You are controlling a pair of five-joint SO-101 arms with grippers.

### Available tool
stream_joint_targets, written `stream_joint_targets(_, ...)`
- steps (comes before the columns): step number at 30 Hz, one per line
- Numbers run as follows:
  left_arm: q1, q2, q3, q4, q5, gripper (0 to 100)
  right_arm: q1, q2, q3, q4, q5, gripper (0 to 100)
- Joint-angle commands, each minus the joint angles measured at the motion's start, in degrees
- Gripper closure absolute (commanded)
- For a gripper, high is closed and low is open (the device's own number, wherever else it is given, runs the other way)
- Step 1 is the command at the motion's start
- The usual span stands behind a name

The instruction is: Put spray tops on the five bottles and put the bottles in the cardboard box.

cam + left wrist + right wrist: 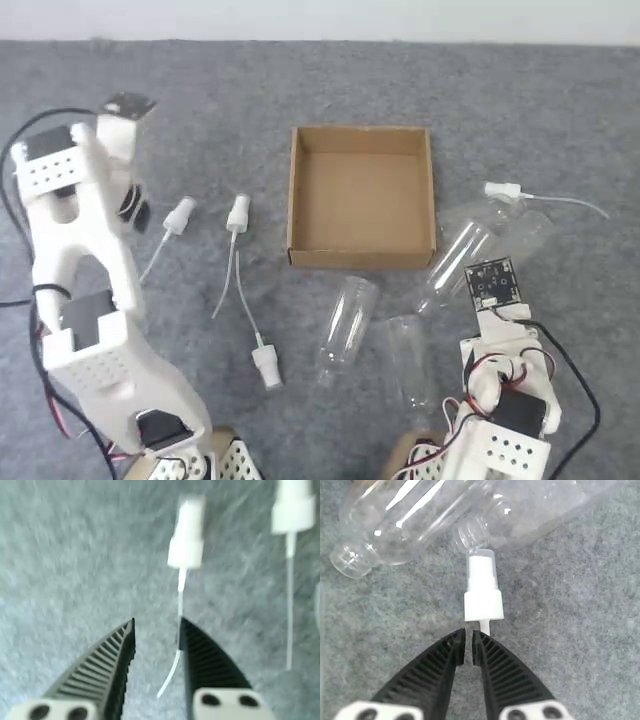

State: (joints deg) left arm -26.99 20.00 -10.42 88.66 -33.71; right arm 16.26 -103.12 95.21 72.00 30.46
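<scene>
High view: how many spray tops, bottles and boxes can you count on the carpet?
Spray tops: 4
Clear bottles: 5
Cardboard box: 1
Total: 10

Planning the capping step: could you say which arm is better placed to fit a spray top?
Right, probably: the right gripper holds a spray top by its stem, beside a bottle; the left gripper is open.
</scene>
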Motion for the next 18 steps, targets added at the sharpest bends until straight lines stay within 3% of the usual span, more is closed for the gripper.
stream_joint_targets(1,5.45,-2.29,-3.47,-2.73,1.23,84,0.48,-0.84,1.14,-1.27,-0.35,99.2)
stream_joint_targets(6,9.76,4.92,-5.05,-8.88,4.75,84,0.48,-0.84,1.14,-1.27,-0.35,99.2)
stream_joint_targets(10,9.58,12.13,-12.0,-9.41,5.1,84,0.48,-0.84,1.14,-1.27,-0.35,99.2)
stream_joint_targets(18,7.82,26.99,-28.18,-1.49,5.1,84,0.48,-0.84,1.14,-1.27,-0.35,99.2)
